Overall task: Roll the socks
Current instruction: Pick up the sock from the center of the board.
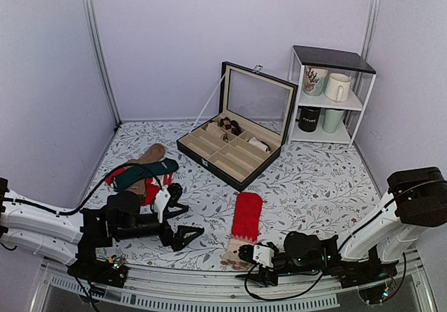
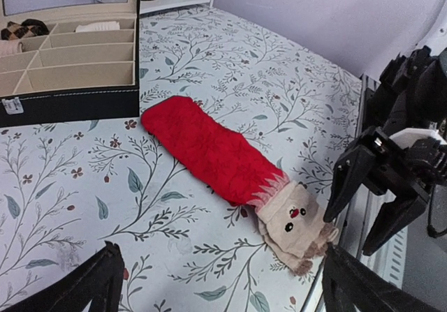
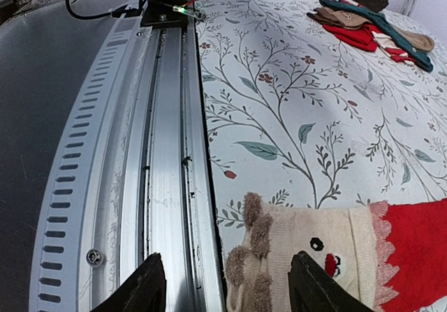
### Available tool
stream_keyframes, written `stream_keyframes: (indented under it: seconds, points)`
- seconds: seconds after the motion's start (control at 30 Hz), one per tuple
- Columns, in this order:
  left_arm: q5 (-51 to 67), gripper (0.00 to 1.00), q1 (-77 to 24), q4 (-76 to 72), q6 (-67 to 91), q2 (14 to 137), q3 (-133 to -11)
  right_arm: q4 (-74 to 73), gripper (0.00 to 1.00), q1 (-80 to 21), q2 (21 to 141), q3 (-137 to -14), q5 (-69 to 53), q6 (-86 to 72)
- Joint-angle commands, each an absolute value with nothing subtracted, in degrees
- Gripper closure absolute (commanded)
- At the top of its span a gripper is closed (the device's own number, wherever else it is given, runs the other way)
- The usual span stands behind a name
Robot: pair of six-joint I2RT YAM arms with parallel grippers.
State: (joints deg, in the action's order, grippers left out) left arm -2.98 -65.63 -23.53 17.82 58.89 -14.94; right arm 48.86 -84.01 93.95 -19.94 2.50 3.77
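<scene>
The socks (image 1: pixel 246 221) are lying flat on the near side of the box (image 1: pixel 209 164), with the cuff pointing away from it. The right gripper (image 1: pixel 244 264) is hovering at the cuff's end with its jaws spread, one finger over the cuff. The left gripper (image 1: pixel 193 220) is hanging wide open beside the socks.

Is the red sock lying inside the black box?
No, the red sock lies flat on the table, outside the black box.
</scene>
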Motion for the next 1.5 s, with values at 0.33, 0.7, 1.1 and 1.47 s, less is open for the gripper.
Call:
stream_keyframes:
  seconds: [0.33,0.7,1.1,1.47]
  points:
    - [-1.11,0.01,-66.50,-25.40,17.58,61.70,-15.23,47.36,0.49,-84.37,99.27,-21.22,6.68,2.32]
    - [1.83,0.01,-66.46,-28.02,16.69,62.61,-14.79,38.58,0.74,-84.40,98.32,-21.97,10.59,-4.19]
    - [10.76,0.11,-66.96,-37.03,11.82,66.91,-12.58,31.05,1.00,-82.02,93.41,-22.31,3.74,-14.67]
    - [16.27,0.14,-68.74,-39.10,8.53,77.28,-17.62,26.53,1.00,-73.72,94.03,-21.09,-5.88,-28.87]
